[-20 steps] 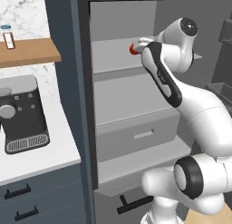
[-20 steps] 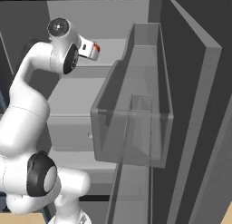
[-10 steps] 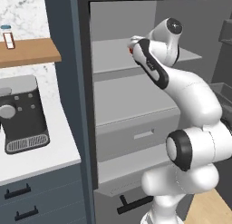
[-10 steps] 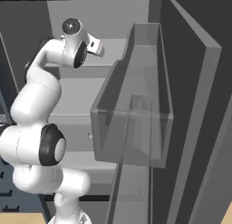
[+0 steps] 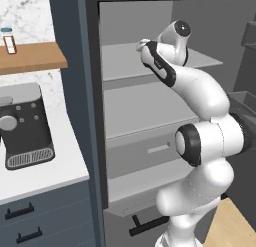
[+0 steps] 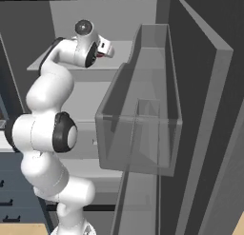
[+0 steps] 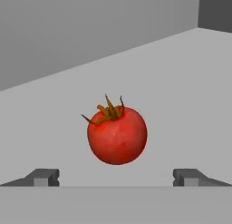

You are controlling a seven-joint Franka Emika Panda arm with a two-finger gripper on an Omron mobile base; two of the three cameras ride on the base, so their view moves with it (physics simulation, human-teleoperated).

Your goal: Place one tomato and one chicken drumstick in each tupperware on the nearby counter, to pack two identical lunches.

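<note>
A red tomato (image 7: 117, 135) with a dry brown-green stem sits on the bare grey upper shelf (image 5: 125, 61) of the open fridge. My gripper (image 7: 116, 177) is open just short of it. One dark fingertip (image 7: 45, 177) stands left of the tomato and the other right of it, both clear of it. In the left base view the arm reaches up to that shelf, and the gripper (image 5: 142, 45) is well in over it. The white counter (image 5: 45, 176) lies to the left of the fridge. The tupperware and the chicken drumstick are out of view.
A black coffee machine (image 5: 25, 126) stands on the counter under a brown wooden wall shelf (image 5: 30, 58). The fridge has a lower shelf and a grey drawer (image 5: 150, 151). A clear door bin (image 6: 143, 110) on the open fridge door juts in at the right of the arm.
The arm has stretched up and further into the fridge, carrying the hand left along the upper shelf toward the tomato. The jaws have stayed wide open.
</note>
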